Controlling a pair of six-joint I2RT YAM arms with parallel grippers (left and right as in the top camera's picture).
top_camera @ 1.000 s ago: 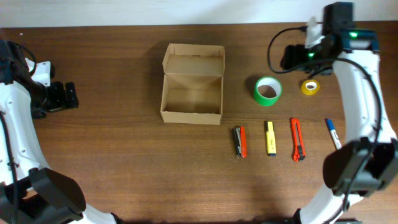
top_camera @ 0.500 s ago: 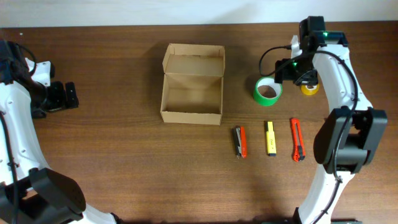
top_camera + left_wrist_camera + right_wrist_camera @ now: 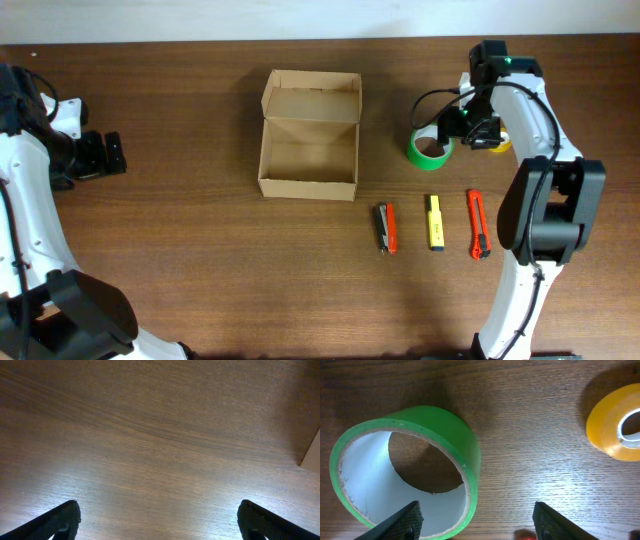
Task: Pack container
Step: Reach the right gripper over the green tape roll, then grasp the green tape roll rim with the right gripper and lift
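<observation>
The brown cardboard container [image 3: 309,148] stands open left of the table's middle, flap lid tilted back, nothing inside it. A green tape roll [image 3: 430,148] [image 3: 405,470] lies to its right, and a yellow tape roll [image 3: 499,141] [image 3: 615,425] beyond that. My right gripper [image 3: 472,128] [image 3: 477,522] is open and hovers between the two rolls, one finger over the green roll's hole, the other over bare wood. My left gripper [image 3: 108,153] [image 3: 160,520] is open and empty over bare wood at the far left.
In front of the rolls lie a black-and-orange stapler [image 3: 385,228], a yellow highlighter [image 3: 436,221] and an orange cutter [image 3: 479,224]. The right arm's base [image 3: 545,210] stands right of them. A light corner [image 3: 312,452] shows at the left wrist view's right edge.
My right arm has swung left and down from the table's back right edge to hover over the tape rolls. The left arm has not moved.
</observation>
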